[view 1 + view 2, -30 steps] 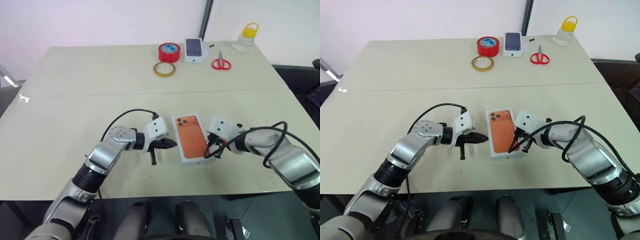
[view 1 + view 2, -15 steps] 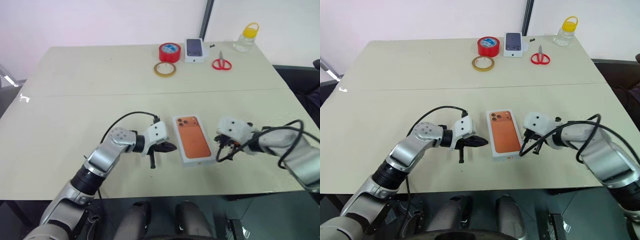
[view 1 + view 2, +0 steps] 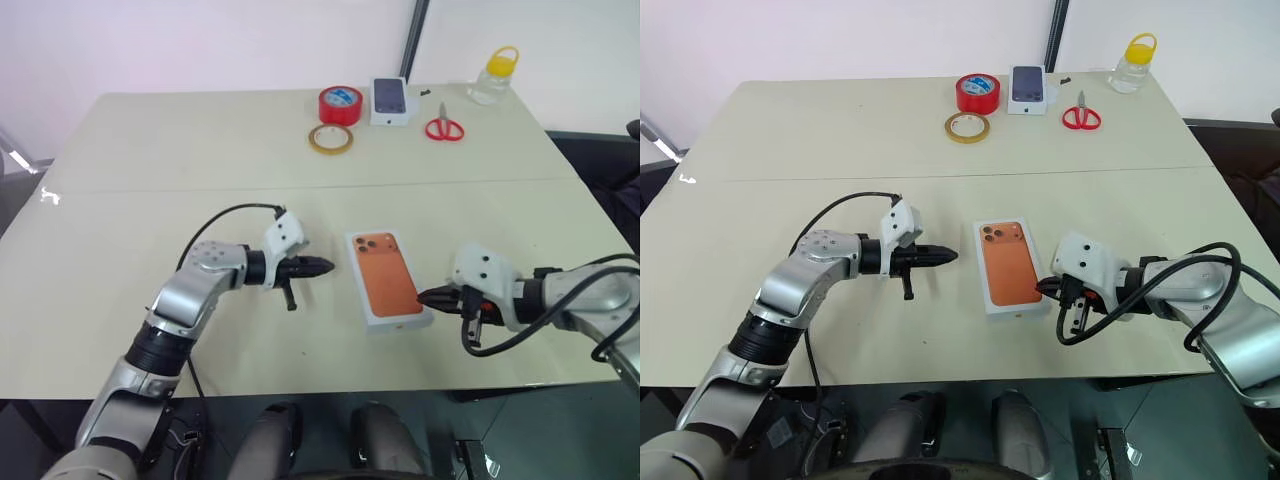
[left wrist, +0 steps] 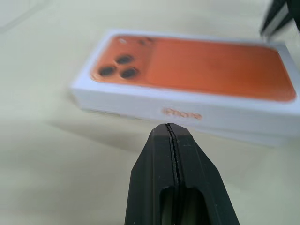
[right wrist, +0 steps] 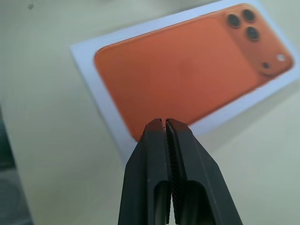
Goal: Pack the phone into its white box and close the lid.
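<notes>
A closed white phone box [image 3: 390, 281], its lid [image 4: 187, 70] printed with an orange phone, lies on the counter [image 3: 150, 200] between two claws, left [image 3: 322, 267] and right [image 3: 427, 296]; both pinched together, empty, apart from it, suggesting packing is finished.

Before me a pale beige table [image 3: 150, 190], a thin seam running across its width. Behind it a plain white wall [image 3: 200, 40], a dark vertical post [image 3: 412, 40] splitting it. Dark floor below the table's near edge. Even, soft light.
</notes>
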